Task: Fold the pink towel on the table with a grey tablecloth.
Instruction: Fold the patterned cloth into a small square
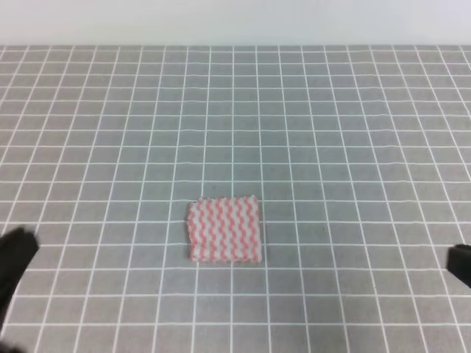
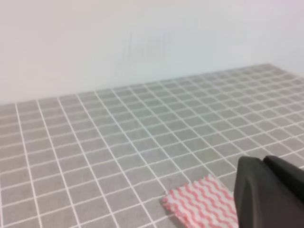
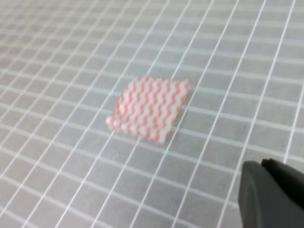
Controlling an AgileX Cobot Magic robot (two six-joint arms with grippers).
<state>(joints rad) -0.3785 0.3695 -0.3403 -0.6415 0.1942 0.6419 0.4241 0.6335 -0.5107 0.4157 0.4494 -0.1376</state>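
The table with a grey tablecloth fills nearly the whole exterior high view, its grey cloth ruled by thin white lines into small squares that run back to a pale wall at the far edge.

The pink towel lies flat on this cloth, a little below the middle of the view and roughly midway between the two arms. It shows as a compact, nearly square patch with pink-red and white wavy stripes. In the right wrist view the towel has a thick-looking near edge, as of more than one layer, though the blur does not let the layers be counted. In the left wrist view only a corner of it shows, partly behind the gripper's dark body.

The left gripper sits at the left edge of the exterior view, well apart from the towel; whether its jaws are spread or pressed together cannot be told. The right gripper shows only as a dark sliver at the right edge, also well apart from the towel, its jaw state likewise unreadable.
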